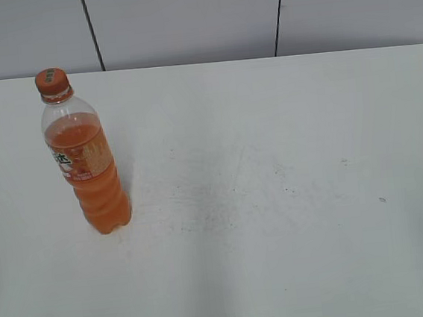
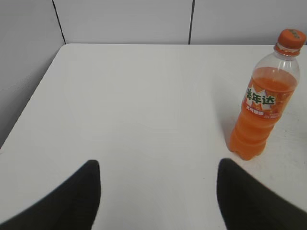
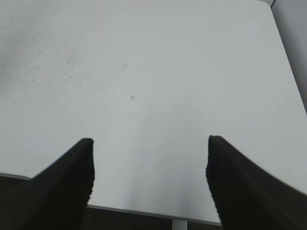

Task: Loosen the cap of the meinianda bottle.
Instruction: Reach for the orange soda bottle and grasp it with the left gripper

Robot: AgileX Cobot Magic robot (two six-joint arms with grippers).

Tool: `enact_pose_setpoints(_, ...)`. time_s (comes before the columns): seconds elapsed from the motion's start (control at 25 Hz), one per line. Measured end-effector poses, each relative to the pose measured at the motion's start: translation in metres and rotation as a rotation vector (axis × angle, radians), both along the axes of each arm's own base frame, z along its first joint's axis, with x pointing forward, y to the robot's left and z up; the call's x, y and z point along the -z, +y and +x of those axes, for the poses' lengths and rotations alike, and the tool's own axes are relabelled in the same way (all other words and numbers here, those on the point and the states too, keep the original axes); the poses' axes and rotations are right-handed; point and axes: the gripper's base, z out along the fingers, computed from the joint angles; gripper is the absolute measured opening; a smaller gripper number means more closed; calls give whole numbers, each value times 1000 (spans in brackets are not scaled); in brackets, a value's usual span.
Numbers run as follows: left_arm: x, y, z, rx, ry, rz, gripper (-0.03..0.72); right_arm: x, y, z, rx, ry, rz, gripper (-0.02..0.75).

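The meinianda bottle (image 1: 89, 166) stands upright on the left part of the white table, with orange drink and an orange label. Its small orange cap (image 1: 52, 81) sits on the neck. The bottle also shows in the left wrist view (image 2: 261, 108) at the right, with the cap (image 2: 290, 39) on top. My left gripper (image 2: 158, 165) is open and empty, well short of the bottle and to its left. My right gripper (image 3: 149, 141) is open and empty over the table's near edge; the bottle is out of the right wrist view. Neither gripper shows in the exterior view.
The white table (image 1: 275, 197) has faint scuff marks and specks near its middle. A grey panelled wall (image 1: 183, 19) stands behind it. The table's near edge (image 3: 144, 210) and right edge show in the right wrist view.
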Motion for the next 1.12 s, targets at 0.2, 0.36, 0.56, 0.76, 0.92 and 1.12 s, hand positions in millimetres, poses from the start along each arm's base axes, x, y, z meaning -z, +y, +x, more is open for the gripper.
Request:
enact_pose_setpoints(0.2, 0, 0, 0, 0, 0, 0, 467, 0, 0, 0, 0, 0, 0, 547)
enact_pose_setpoints(0.36, 0, 0, 0, 0, 0, 0, 467, 0, 0, 0, 0, 0, 0, 547)
enact_pose_setpoints(0.56, 0, 0, 2, 4, 10, -5, 467, 0, 0, 0, 0, 0, 0, 547)
enact_pose_setpoints(0.76, -18, 2, 15, -12, -8, 26, 467, 0, 0, 0, 0, 0, 0, 547)
enact_pose_setpoints(0.92, -42, 4, 43, -17, -110, 91, 467, 0, 0, 0, 0, 0, 0, 547)
enact_pose_setpoints(1.12, -50, -3, 90, 57, -155, 86, 467, 0, 0, 0, 0, 0, 0, 547)
